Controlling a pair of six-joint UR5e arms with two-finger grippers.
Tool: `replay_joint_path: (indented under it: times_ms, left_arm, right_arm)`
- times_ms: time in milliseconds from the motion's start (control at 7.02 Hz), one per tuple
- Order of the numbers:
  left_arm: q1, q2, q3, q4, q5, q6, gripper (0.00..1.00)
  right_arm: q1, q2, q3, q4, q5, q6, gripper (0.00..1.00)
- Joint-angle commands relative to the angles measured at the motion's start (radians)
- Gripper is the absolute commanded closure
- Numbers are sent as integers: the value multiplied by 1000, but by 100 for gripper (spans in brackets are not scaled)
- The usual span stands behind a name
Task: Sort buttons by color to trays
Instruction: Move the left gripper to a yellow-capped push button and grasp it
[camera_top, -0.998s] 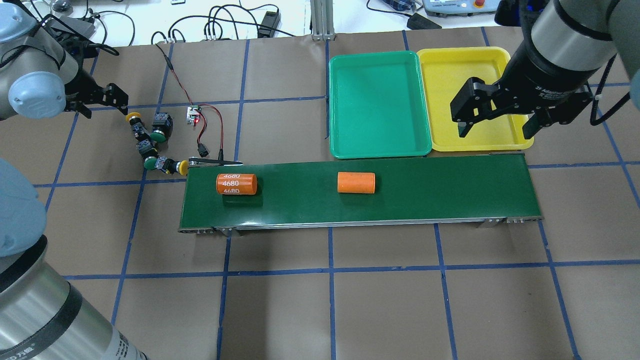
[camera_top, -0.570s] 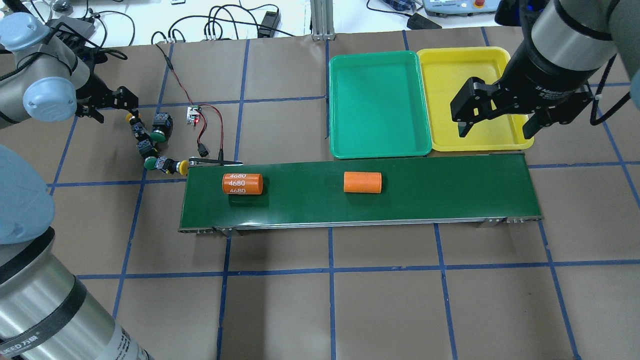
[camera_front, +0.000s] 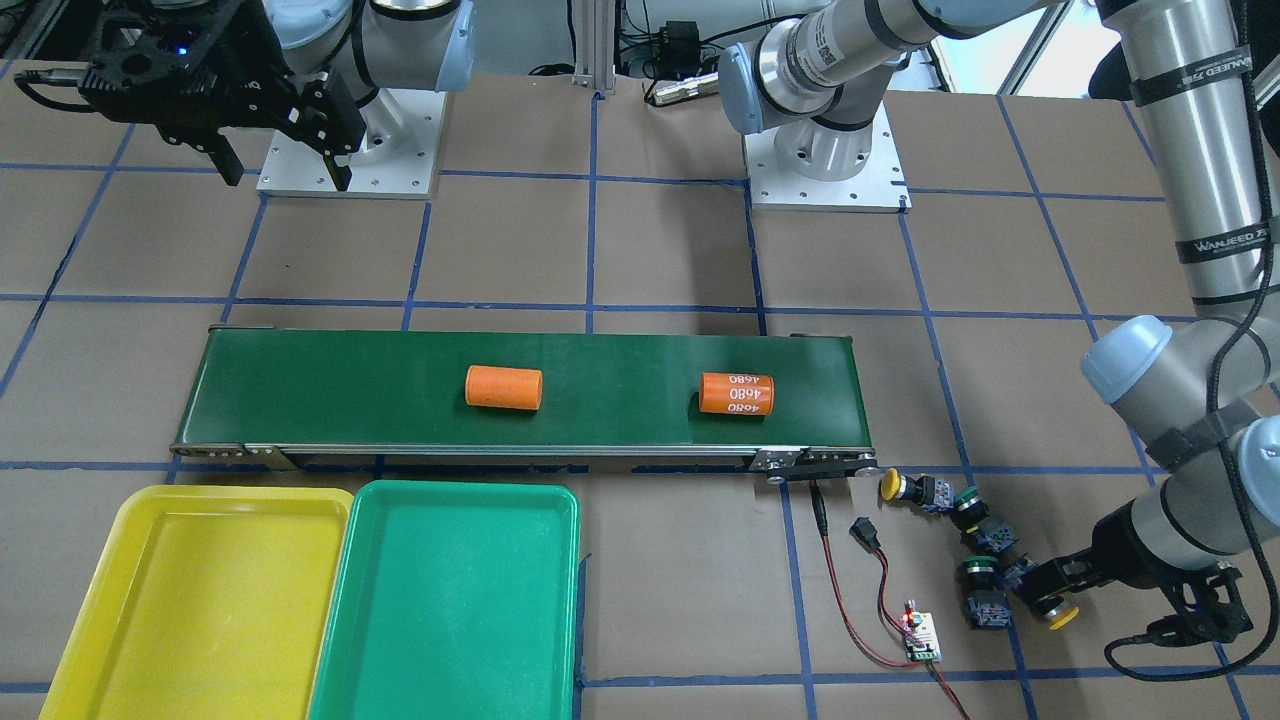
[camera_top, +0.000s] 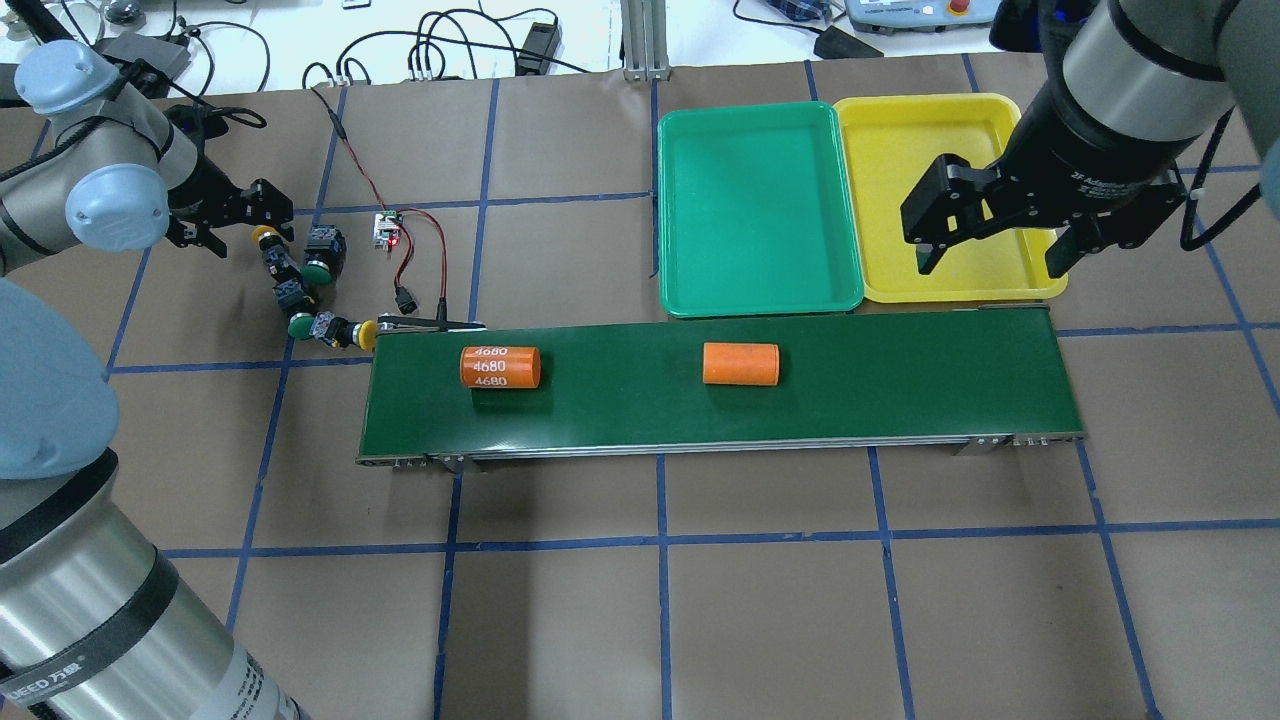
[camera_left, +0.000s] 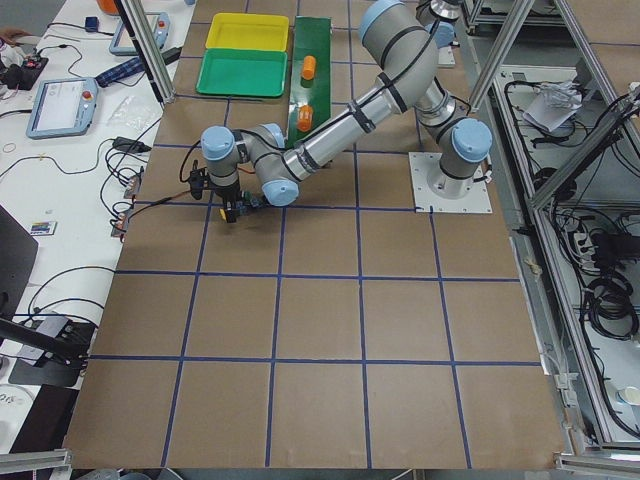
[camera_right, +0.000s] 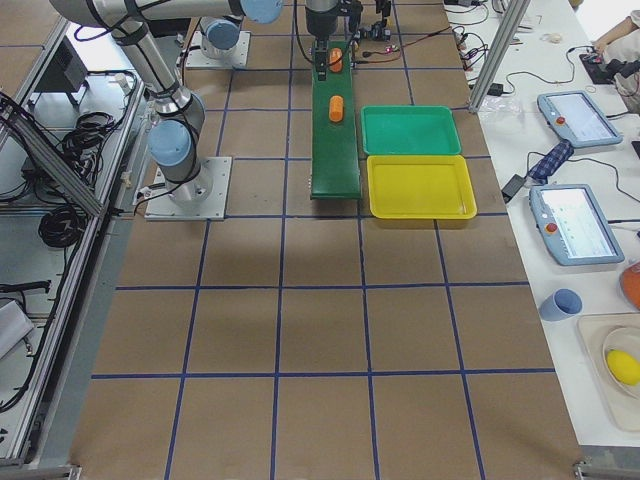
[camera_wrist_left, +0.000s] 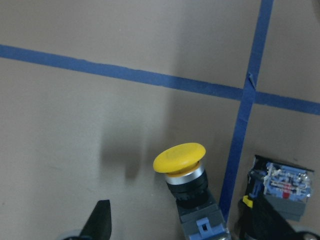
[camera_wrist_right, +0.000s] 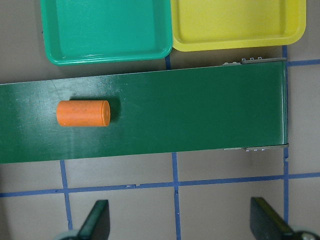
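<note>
Several buttons lie in a cluster left of the belt: a yellow button (camera_top: 265, 237) (camera_wrist_left: 180, 159), two green ones (camera_top: 318, 268) (camera_top: 298, 325), and a second yellow one (camera_top: 368, 333). My left gripper (camera_top: 245, 222) (camera_wrist_left: 181, 222) is open and low over the table, its fingers either side of the first yellow button, apart from it. The green tray (camera_top: 760, 210) and yellow tray (camera_top: 900, 170) stand side by side at the far right, both bare. My right gripper (camera_top: 990, 262) (camera_wrist_right: 181, 222) hangs open high above the table, holding nothing.
A long dark-green conveyor belt (camera_top: 900, 390) carries two orange cylinders (camera_top: 500, 367) (camera_top: 740, 364). A small circuit board (camera_top: 388, 232) with red and black wires lies right of the buttons. Cables and devices line the far table edge.
My left gripper has moved right, up to the yellow button. Both orange cylinders have shifted right along the belt. The right arm has not moved.
</note>
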Motion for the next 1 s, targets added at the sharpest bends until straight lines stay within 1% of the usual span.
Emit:
replay_joint_path:
  times_ms: [0, 143, 285, 428, 570, 855]
  left_arm:
    - [-1, -16, 0, 0, 0, -2, 0]
    - [-1, -22, -3, 0, -2, -3, 5]
    - [-1, -24, -3, -1, -2, -3, 32]
    - [1, -24, -2, -3, 4, 0, 89]
    - [1, -21, 0, -9, 1, 1, 100]
    - [-1, -1, 12, -21, 0, 18, 100]
  right_arm:
    - [0, 0, 9, -2, 0, 0, 0]
    - [0, -2, 9, 0, 0, 0, 0]
    - [0, -3, 9, 0, 0, 0, 0]
    - [0, -5, 9, 0, 0, 0, 0]
    - [0, -5, 9, 0, 0, -3, 0]
    - [-2, -5, 9, 0, 0, -5, 0]
